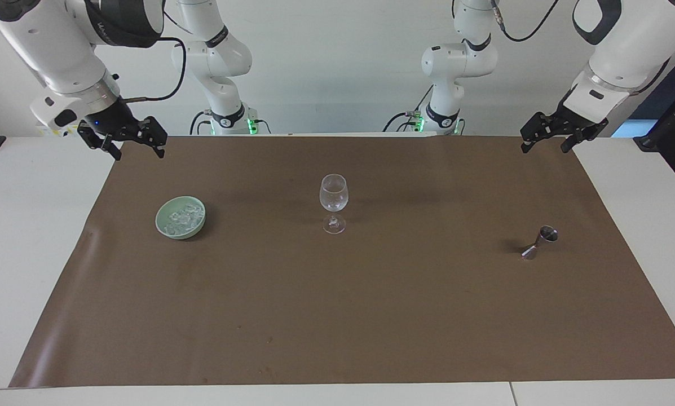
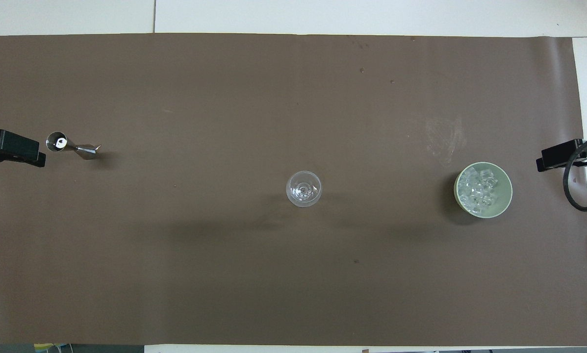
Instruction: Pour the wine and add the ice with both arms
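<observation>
An empty wine glass [image 1: 334, 194] stands upright in the middle of the brown mat; it also shows in the overhead view [image 2: 303, 189]. The ice [image 1: 184, 217] is a glistening heap of small cubes in a pale green bowl [image 1: 159, 221] toward the right arm's end, and shows in the overhead view [image 2: 478, 189]. A metal jigger [image 1: 540, 242] stands toward the left arm's end. My right gripper [image 1: 139, 152] hangs open and empty over the middle of the mat's short edge near its base. My left gripper [image 1: 543, 148] hangs open and empty over the middle of the opposite short edge.
The brown mat [image 1: 337, 316] covers most of the white table [image 1: 27, 254]. In the overhead view the jigger [image 2: 72, 146] sits beside the left gripper [image 2: 13, 147], and the bowl [image 2: 505, 197] beside the right gripper [image 2: 560, 157].
</observation>
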